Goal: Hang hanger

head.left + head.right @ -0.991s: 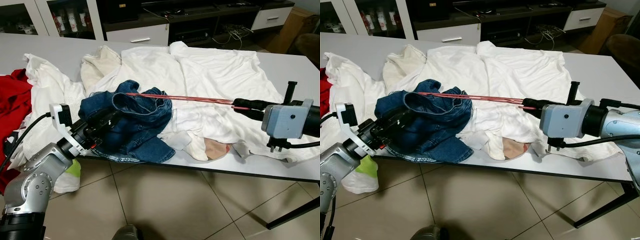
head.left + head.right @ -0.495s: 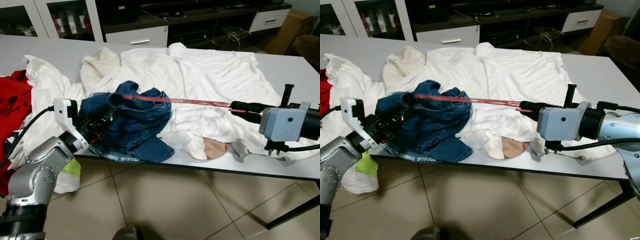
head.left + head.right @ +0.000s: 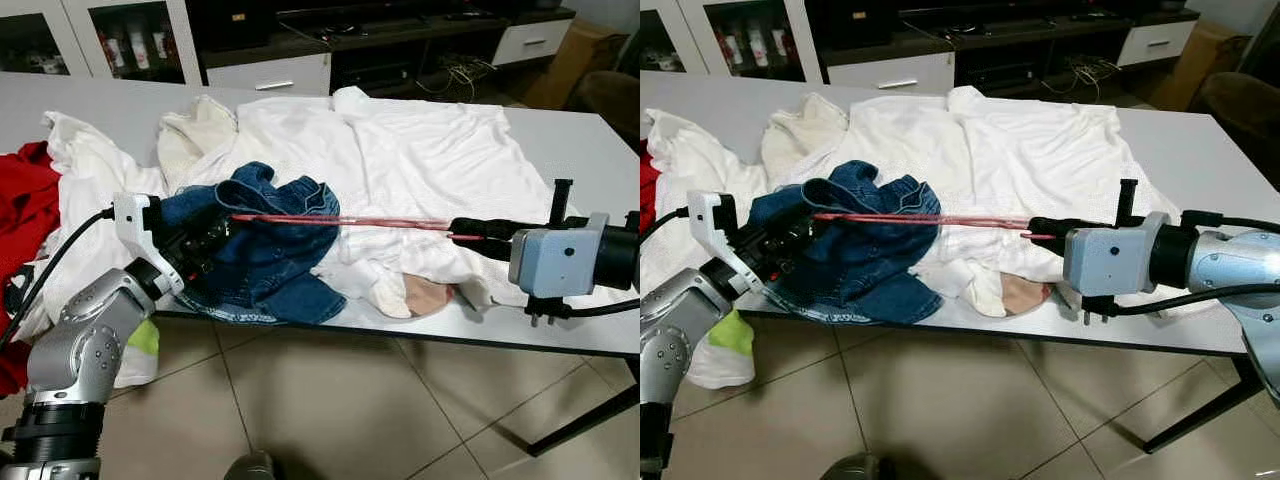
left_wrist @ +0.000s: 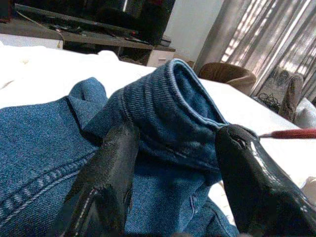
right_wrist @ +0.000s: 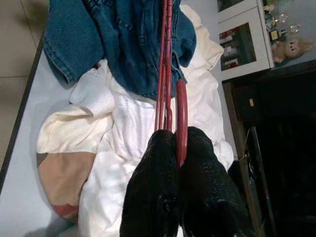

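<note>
A thin red hanger [image 3: 340,220] lies level over the table, and my right gripper [image 3: 462,227] is shut on its near end. In the right wrist view the hanger [image 5: 165,74] runs from the fingers [image 5: 153,197] out into the blue jeans [image 5: 123,44]. The jeans [image 3: 270,265] are bunched at the table's front edge, with the hanger's far end at their waistband. My left gripper [image 3: 212,237] is at the jeans' left side. Its fingers [image 4: 108,182] are open around a raised fold of denim [image 4: 168,113].
White garments [image 3: 420,150] cover most of the grey table [image 3: 590,140]. A red garment [image 3: 25,200] lies at the far left, and a green and white bag [image 3: 148,335] hangs below the edge. Cabinets [image 3: 270,70] stand behind, and a table leg [image 3: 580,420] rests on the tiled floor.
The hanger has dropped lower against the jeans as my right gripper eased down and left. My left gripper has shifted only a little.
</note>
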Controlling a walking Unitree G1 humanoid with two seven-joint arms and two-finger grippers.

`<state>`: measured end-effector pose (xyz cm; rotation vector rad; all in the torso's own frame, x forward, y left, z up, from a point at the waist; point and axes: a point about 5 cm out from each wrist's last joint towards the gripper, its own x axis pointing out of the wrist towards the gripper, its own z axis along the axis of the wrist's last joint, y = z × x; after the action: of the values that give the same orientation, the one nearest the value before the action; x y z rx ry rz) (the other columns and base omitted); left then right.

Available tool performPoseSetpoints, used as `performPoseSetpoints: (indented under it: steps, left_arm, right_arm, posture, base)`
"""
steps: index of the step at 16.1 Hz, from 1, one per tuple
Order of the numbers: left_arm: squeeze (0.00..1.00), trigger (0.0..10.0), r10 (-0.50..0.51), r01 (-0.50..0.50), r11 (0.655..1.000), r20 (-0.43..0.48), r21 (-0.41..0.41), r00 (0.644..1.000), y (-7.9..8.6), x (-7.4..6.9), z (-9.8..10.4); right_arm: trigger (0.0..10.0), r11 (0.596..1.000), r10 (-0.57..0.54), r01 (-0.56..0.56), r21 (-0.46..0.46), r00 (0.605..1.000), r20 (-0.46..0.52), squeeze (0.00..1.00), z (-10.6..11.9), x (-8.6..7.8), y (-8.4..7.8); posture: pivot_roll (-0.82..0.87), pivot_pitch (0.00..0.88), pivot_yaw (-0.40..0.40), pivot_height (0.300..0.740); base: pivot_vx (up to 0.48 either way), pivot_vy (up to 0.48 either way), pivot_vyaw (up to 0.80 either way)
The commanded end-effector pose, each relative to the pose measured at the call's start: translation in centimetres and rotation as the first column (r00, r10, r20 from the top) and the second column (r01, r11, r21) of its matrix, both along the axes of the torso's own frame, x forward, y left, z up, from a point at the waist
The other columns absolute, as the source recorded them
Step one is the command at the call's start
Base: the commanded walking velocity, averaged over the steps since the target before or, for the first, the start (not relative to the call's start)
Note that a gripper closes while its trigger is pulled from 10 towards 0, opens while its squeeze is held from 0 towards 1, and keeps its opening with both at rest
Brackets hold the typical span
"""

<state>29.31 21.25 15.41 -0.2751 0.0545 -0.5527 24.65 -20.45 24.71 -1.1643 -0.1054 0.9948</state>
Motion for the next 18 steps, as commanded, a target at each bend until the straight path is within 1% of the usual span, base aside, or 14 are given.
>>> performPoseSetpoints:
  steps: [1,3,5,6,7,8,9,10,11,13,14,15,16,18]
  left_arm:
    - [0.0,0.0,-0.002,0.001,1.0,0.04,0.025,0.999,-0.2,0.4,0.9]
    - [0.0,0.0,-0.007,0.005,0.999,0.046,0.035,0.999,-0.3,0.3,1.0]
    - [0.0,0.0,0.0,-0.001,1.0,0.061,0.012,0.998,-0.3,0.3,1.3]
    - [0.0,2.3,-0.001,0.001,1.0,0.068,0.0,0.998,-0.3,0.3,1.5]
    - [0.0,8.3,-0.03,0.032,0.999,0.087,-0.023,0.996,-0.5,0.1,2.0]
    - [0.0,10.0,-0.087,0.089,0.996,0.094,-0.02,0.992,-0.8,-0.4,2.1]
    - [0.0,10.0,-0.115,0.117,0.993,0.1,-0.014,0.988,-1.1,-0.7,2.1]
    - [0.0,10.0,-0.161,0.165,0.986,0.109,-0.027,0.981,-1.5,-1.1,2.2]
    - [0.0,10.0,-0.178,0.183,0.983,0.11,-0.035,0.978,-1.6,-1.3,2.2]
    - [0.0,10.0,-0.181,0.185,0.982,0.102,-0.036,0.978,-1.6,-1.4,2.0]
    - [0.77,10.0,-0.18,0.185,0.982,0.101,-0.037,0.978,-1.5,-1.4,2.0]
    - [0.84,10.0,-0.146,0.151,0.988,0.097,-0.036,0.984,-1.2,-1.2,2.0]
    - [0.84,10.0,-0.129,0.133,0.991,0.095,-0.034,0.987,-1.1,-1.0,2.0]
    - [0.79,10.0,-0.05,0.05,0.999,0.09,0.0,0.995,-0.4,-0.3,2.0]
  right_arm:
    - [10.0,0.999,-0.017,0.018,-0.042,1.0,0.002,0.0,-0.3,0.2,-0.3]
    - [10.0,0.999,-0.023,0.024,-0.041,0.999,0.022,0.0,-0.1,0.4,-0.3]
    - [10.0,0.999,-0.023,0.024,-0.039,0.999,0.04,0.0,0.2,0.6,-0.2]
    - [10.0,0.999,-0.025,0.027,-0.041,0.999,0.046,0.0,0.2,0.6,-0.2]
    - [10.0,0.998,-0.039,0.043,-0.051,0.996,0.078,0.0,0.3,0.9,-0.4]
    - [10.0,0.997,-0.052,0.057,-0.048,0.993,0.104,0.0,0.6,1.2,-0.4]
    - [10.0,0.997,-0.055,0.061,-0.051,0.992,0.112,0.0,0.6,1.3,-0.4]
    - [10.0,0.996,-0.058,0.065,-0.053,0.991,0.12,0.0,0.6,1.4,-0.4]
    - [10.0,0.997,-0.063,0.069,-0.043,0.99,0.127,0.0,0.8,1.4,-0.4]
    - [10.0,0.997,-0.068,0.071,-0.019,0.987,0.144,0.0,1.3,1.5,-0.4]
    - [10.0,0.997,-0.069,0.072,-0.017,0.987,0.146,0.0,1.3,1.6,-0.4]
    - [10.0,0.997,-0.068,0.073,-0.03,0.987,0.143,0.0,1.1,1.7,-0.4]
    - [10.0,0.997,-0.066,0.072,-0.037,0.988,0.141,0.0,1.0,1.7,-0.4]
    - [10.0,0.997,-0.051,0.058,-0.052,0.991,0.12,0.0,0.4,1.6,-0.2]
  posture:
    - [0.14,0.019,0.004,0.74]
    - [0.14,0.018,0.003,0.74]
    - [0.14,0.018,0.002,0.74]
    - [0.14,0.018,0.002,0.74]
    - [0.14,0.018,0.002,0.74]
    - [0.14,0.018,0.002,0.74]
    - [0.14,0.018,0.002,0.74]
    - [0.14,0.018,0.002,0.74]
    - [0.14,0.019,0.001,0.74]
    - [0.14,0.019,0.001,0.74]
    - [0.14,0.019,0.001,0.74]
    - [0.14,0.016,-0.002,0.74]
    - [0.14,0.016,-0.002,0.74]
    - [0.14,0.017,-0.002,0.74]
  base:
    - [0.0,0.0,0.0]
    - [0.0,0.0,0.0]
    - [0.0,0.0,0.0]
    - [0.0,0.0,0.0]
    - [0.0,0.0,0.0]
    - [0.0,0.0,0.0]
    - [0.0,0.0,0.0]
    - [0.0,0.0,0.0]
    - [0.0,0.0,0.0]
    - [0.0,0.0,0.0]
    - [0.0,0.0,0.0]
    - [0.0,0.0,0.0]
    - [0.0,0.0,0.0]
    - [0.0,0.0,0.0]
